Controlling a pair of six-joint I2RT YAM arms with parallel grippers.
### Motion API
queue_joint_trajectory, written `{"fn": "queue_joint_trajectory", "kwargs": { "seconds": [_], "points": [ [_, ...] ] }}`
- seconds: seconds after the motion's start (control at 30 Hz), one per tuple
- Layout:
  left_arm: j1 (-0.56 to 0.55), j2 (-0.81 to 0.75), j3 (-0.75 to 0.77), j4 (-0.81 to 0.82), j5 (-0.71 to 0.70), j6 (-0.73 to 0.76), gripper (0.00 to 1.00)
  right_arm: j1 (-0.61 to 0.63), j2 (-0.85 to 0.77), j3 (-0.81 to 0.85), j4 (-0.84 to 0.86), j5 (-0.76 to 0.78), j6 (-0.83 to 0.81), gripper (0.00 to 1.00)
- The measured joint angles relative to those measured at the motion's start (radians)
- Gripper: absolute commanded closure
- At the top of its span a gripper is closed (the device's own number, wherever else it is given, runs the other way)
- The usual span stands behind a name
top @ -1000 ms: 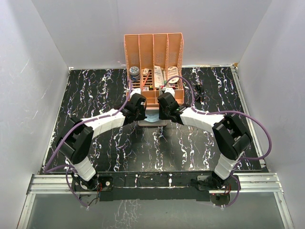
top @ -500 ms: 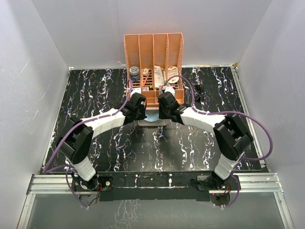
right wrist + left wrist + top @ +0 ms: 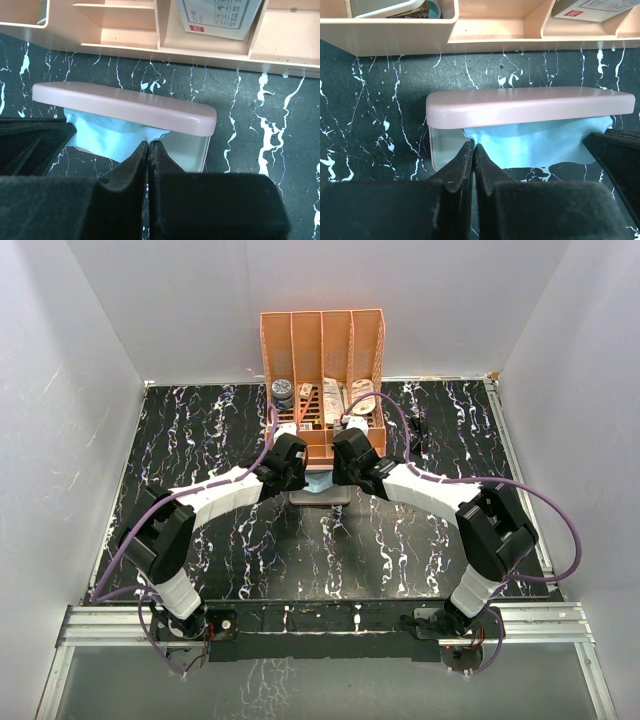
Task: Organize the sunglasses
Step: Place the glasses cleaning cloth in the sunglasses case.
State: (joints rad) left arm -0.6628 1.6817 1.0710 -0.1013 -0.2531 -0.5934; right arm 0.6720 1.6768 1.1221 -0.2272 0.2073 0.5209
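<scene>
A pink glasses case (image 3: 530, 102) lies in front of the organizer with its lid part way down. A light blue cloth (image 3: 535, 145) hangs out of its front. My left gripper (image 3: 472, 146) is shut, its tips at the cloth's left corner; I cannot tell whether cloth is pinched there. My right gripper (image 3: 149, 143) is shut on the cloth (image 3: 105, 137), which puckers to a point at its tips under the case lid (image 3: 125, 105). A small black shape that looks like the sunglasses (image 3: 417, 432) lies on the table right of the organizer, away from both grippers.
The orange organizer (image 3: 322, 340) stands just behind the case and holds a tin, cards and small boxes. Its front tray edge (image 3: 395, 35) is close above the case. Both arms meet at the table's middle. White walls enclose the black marbled table (image 3: 200, 440).
The right arm's elbow has swung slightly right and its wrist has edged toward the organizer. The left arm has not moved. Both grippers stay shut.
</scene>
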Motion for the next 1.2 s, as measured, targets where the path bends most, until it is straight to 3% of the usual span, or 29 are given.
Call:
{"fn": "queue_joint_trajectory", "kwargs": {
  "seconds": [1.2],
  "points": [
    [0.003,0.065,0.0,0.016,0.002,0.003,1.0,-0.02,0.107,-0.04,0.052,-0.032,0.001,1.0]
  ]
}}
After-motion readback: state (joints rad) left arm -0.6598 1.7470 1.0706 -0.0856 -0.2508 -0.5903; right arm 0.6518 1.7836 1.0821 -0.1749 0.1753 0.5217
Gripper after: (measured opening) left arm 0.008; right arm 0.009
